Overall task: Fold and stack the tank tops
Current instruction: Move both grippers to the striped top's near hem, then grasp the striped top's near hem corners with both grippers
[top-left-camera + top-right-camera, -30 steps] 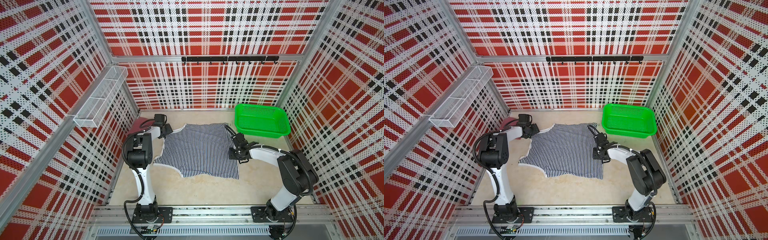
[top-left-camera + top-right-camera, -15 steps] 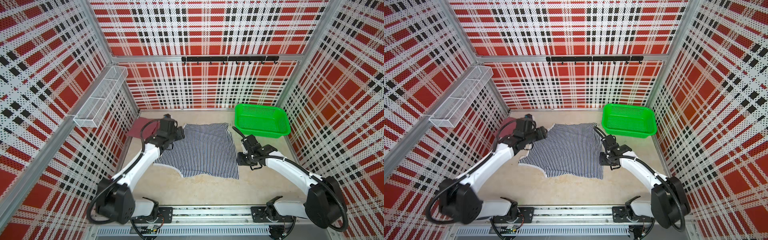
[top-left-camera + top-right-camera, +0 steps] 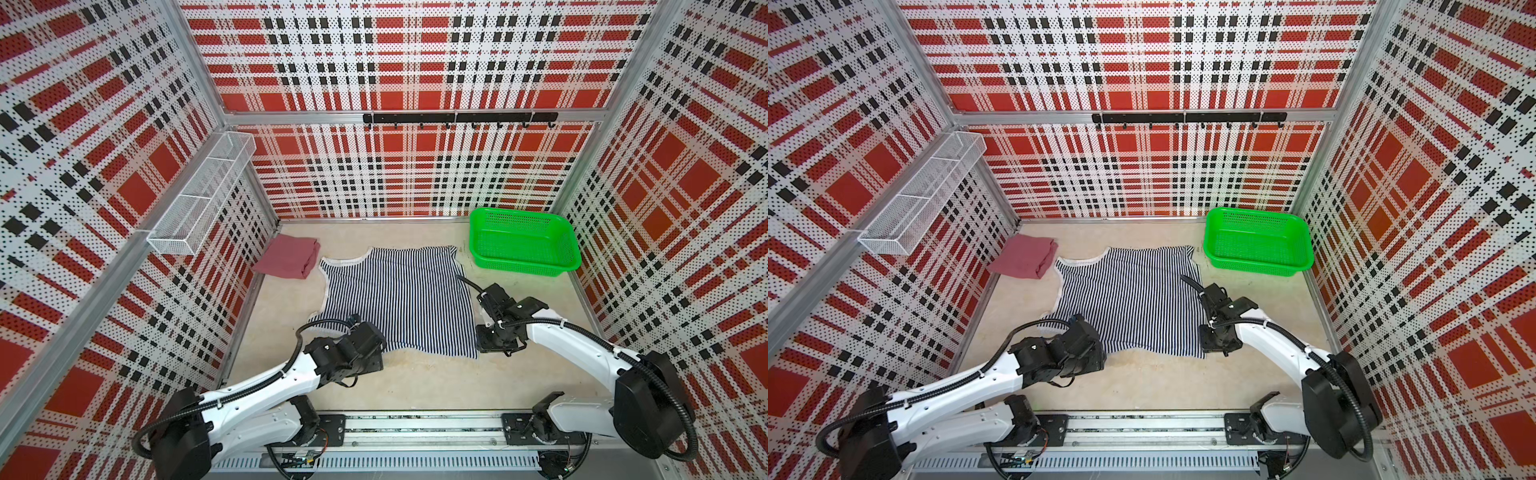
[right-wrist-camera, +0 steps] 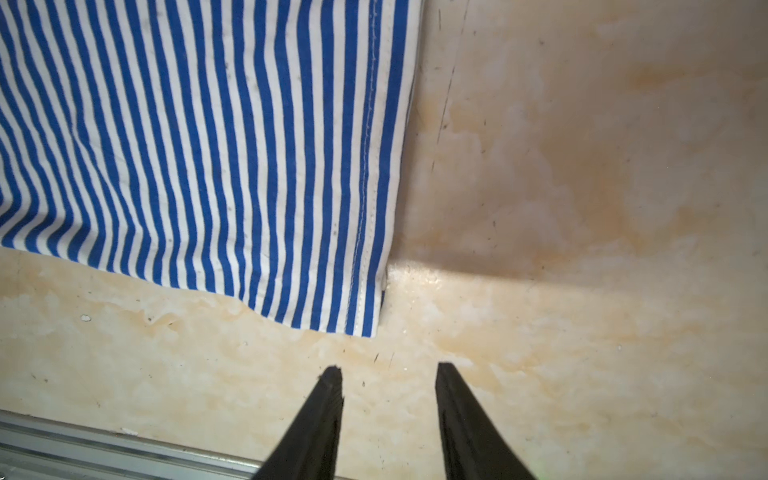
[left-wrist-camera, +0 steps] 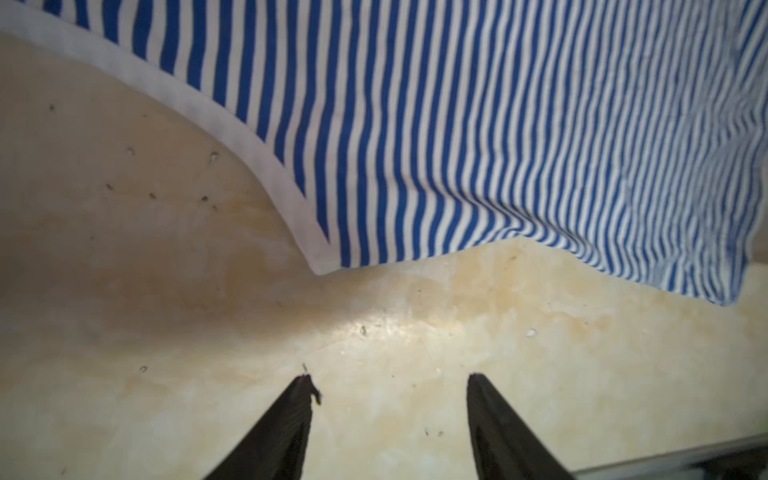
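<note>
Beige table point(image 3: 415, 386) | both jaws parted, empty, near striped top point(image 3: 399, 299) | maroon top point(image 3: 286, 257): top views only

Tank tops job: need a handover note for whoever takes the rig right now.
Claws: left claw open and empty, over the bare table, just short of the striped top at its near left corner. The right claw is open and empty, just short of its near right corner.
Tops: striped top spread flat mid-table, unfolded; pink top folded in the far left corner.
Done: pink top folded.
Left: fold the striped top, stack the two.
</note>
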